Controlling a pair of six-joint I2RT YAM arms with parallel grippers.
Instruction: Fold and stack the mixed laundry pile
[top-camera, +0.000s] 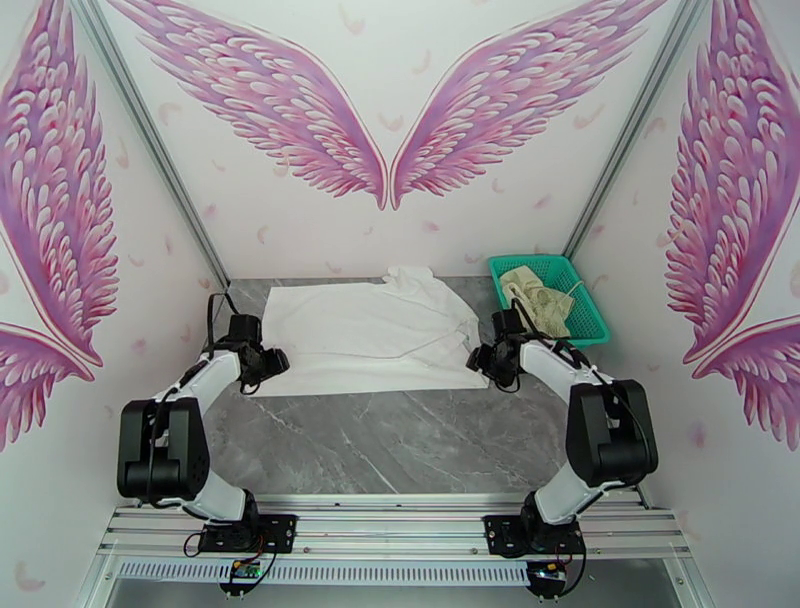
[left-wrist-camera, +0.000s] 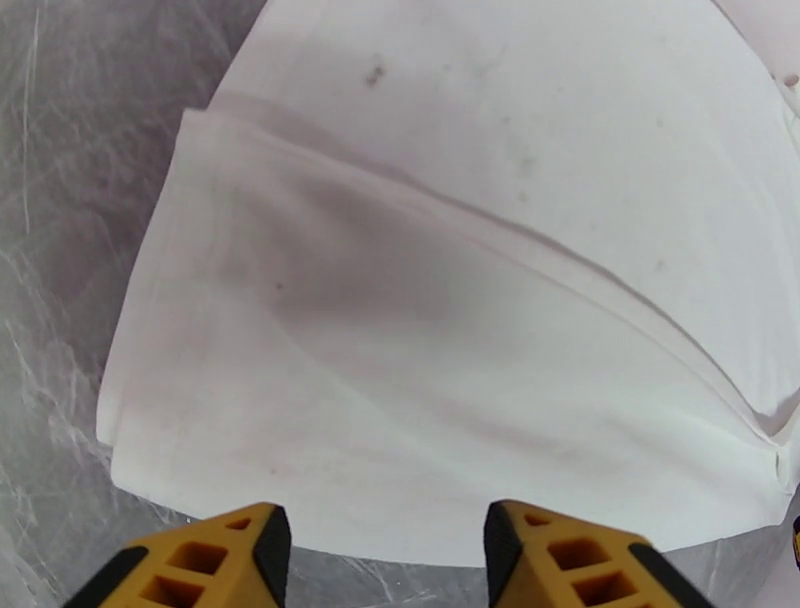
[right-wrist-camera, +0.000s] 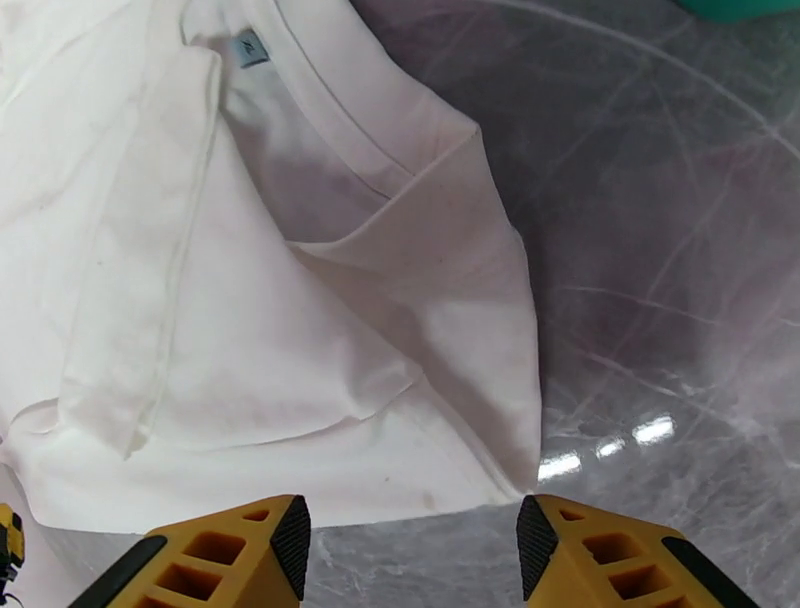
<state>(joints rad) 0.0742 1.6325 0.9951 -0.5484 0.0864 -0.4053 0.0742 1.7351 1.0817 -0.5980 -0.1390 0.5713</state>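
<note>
Folding step: your white shirt (top-camera: 365, 335) lies flat at frame centre; the cream garment (top-camera: 535, 295) sits in the basket (top-camera: 593, 308), upper right.
Left gripper (left-wrist-camera: 388, 545): jaws apart, empty, at the shirt's near edge.
Right gripper (right-wrist-camera: 412, 545): parted, empty too.
Next: pinch both near corners evenly.

Shirt (top-camera: 370, 330): showing plain white at frame centre; neck label (right-wrist-camera: 248, 47) blue.
Basket garment (top-camera: 535, 295): showing cream-beige, upper right.
Basket (top-camera: 592, 310): showing teal-green mesh.
Table (top-camera: 400, 440): showing grey marbling, white veins.
Walls (top-camera: 390, 60): showing white with pink-purple feathered wings.
Gripper fingers (right-wrist-camera: 220, 565): showing yellow, black pads.
</note>
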